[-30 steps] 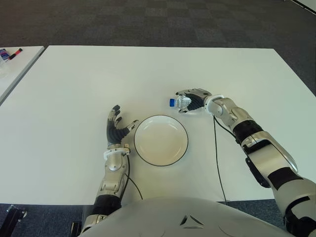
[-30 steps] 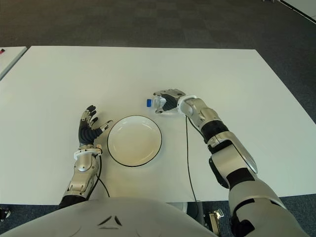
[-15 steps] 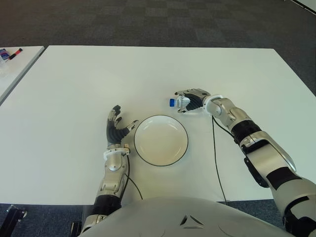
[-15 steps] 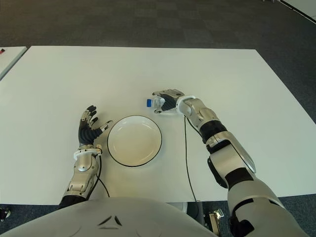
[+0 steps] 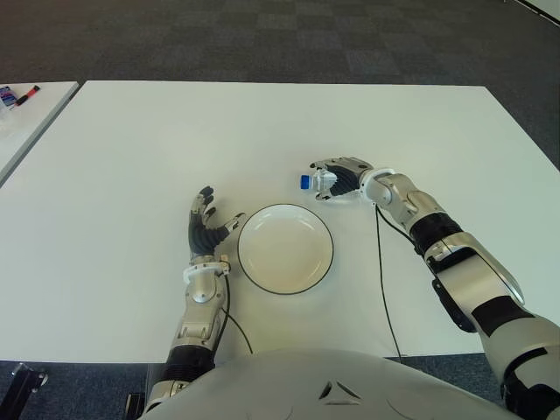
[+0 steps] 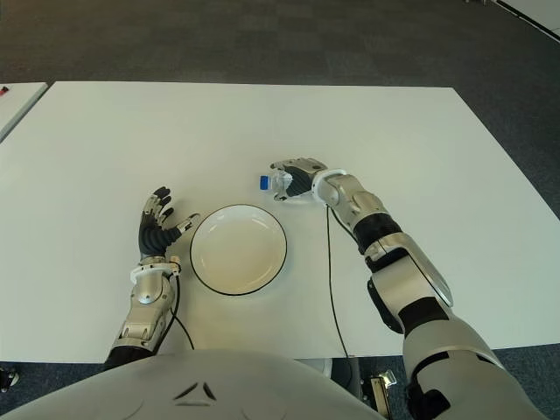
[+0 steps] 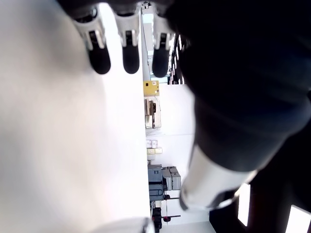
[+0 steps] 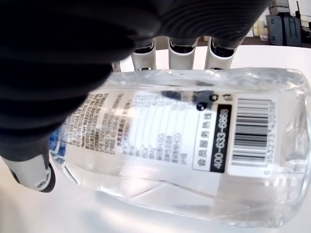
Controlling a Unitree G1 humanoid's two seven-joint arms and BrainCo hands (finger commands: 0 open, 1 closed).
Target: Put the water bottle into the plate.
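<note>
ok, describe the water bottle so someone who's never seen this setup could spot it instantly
On the white table, find the round white plate with a dark rim near the robot. Just beyond the plate's far right edge, the right hand is curled around the water bottle, which lies sideways. It is the only clear plastic item, with a blue cap.

The clear plastic water bottle lies sideways in the right hand — behind and right of the round white dark-rimmed plate; the left hand shows just left of it.
</note>
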